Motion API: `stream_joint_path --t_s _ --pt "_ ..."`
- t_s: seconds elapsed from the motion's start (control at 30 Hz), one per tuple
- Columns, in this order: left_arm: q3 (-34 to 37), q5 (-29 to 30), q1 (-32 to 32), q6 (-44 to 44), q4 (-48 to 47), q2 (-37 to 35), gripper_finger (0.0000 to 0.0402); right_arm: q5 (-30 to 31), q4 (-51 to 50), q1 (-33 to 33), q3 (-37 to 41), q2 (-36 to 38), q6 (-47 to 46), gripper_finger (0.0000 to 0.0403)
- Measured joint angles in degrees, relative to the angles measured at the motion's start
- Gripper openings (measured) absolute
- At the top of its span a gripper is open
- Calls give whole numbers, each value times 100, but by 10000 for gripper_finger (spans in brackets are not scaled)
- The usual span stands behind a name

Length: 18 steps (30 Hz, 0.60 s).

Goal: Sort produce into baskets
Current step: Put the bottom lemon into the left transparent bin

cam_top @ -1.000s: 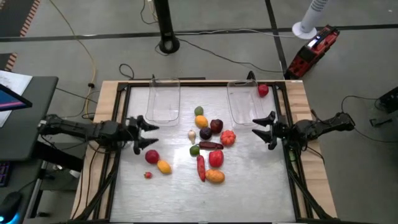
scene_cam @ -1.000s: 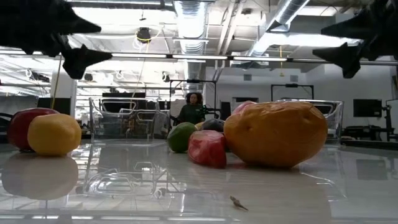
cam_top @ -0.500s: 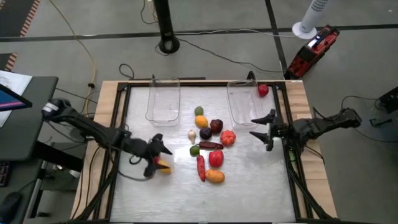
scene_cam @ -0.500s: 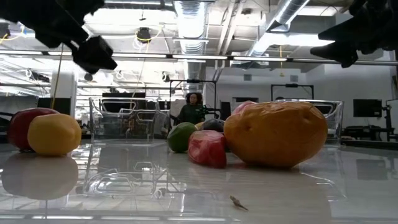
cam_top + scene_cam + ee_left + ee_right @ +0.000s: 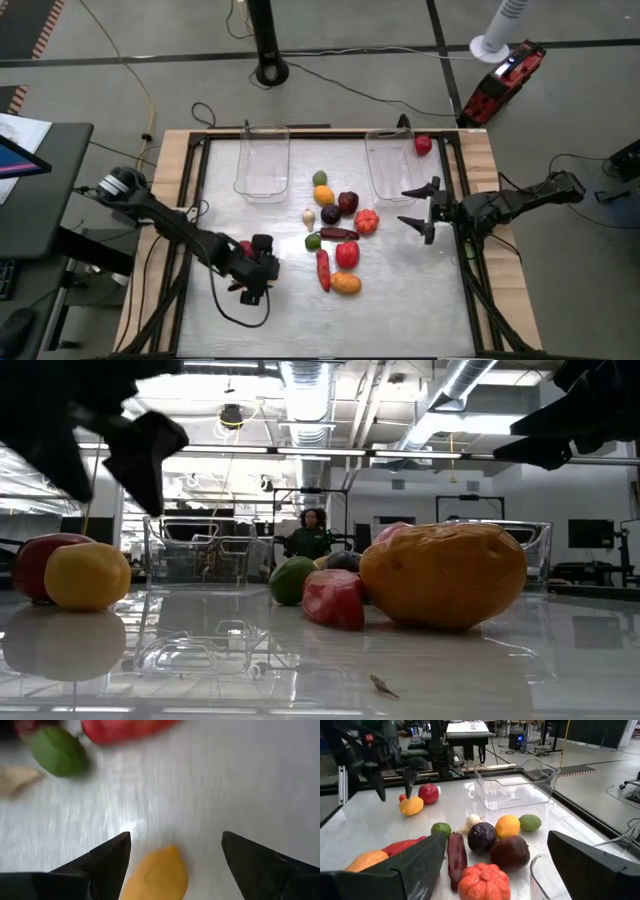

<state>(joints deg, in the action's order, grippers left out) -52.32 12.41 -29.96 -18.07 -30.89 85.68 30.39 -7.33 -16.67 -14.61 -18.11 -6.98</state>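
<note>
i'm looking down on the table [image 5: 400, 310], a pale shiny top in a dark frame. at its far edge sit the two clear baskets: the left basket [image 5: 262, 160] and the right basket [image 5: 388, 165], both open at the top, with nothing i can see inside either. a small red fruit [image 5: 423, 145] lies just outside the right basket's far corner.

most of the produce is bunched in the middle of the table, between the arms: an orange [image 5: 323, 194] with a lime [image 5: 320, 178] just behind it, a dark red fruit [image 5: 348, 202], a purple ball [image 5: 330, 213], a small pumpkin [image 5: 367, 221], a white garlic [image 5: 308, 216], a green ball [image 5: 313, 241], a long dark chili [image 5: 339, 234], a red pepper [image 5: 346, 254], a long red chili [image 5: 323, 270] and an orange potato [image 5: 346, 284] nearest the front edge.

my left gripper [image 5: 256, 281] is low over the front left part of the table, fingers spread wide apart, still above a yellow lemon [image 5: 155, 875] that lies on the table below them. a red apple [image 5: 428, 793] sits just beside the lemon.

my right gripper [image 5: 424, 211] hangs above the table's right side, near the right basket, fingers spread and holding nothing.
</note>
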Motion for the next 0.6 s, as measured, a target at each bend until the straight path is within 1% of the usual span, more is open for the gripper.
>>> stream_joint_path --t_s 0.07,0.17,0.3,0.43,0.5,0.6 --pt "-94 0 -15 107 -273 241 312 0 0 0 0 0 -2 379" --pt "-150 -2 -42 342 -380 520 319 2 2 0 0 0 -2 376" --pt "-157 -40 -52 581 -714 820 320 8 2 0 0 0 -43 374" --pt "-157 166 -46 608 -1051 1011 320 9 0 0 0 0 -48 373" --pt "-155 198 -40 644 -1197 1015 315 9 2 0 0 0 -48 373" --pt "-155 248 4 650 -1265 990 290 9 2 0 0 0 -50 373"
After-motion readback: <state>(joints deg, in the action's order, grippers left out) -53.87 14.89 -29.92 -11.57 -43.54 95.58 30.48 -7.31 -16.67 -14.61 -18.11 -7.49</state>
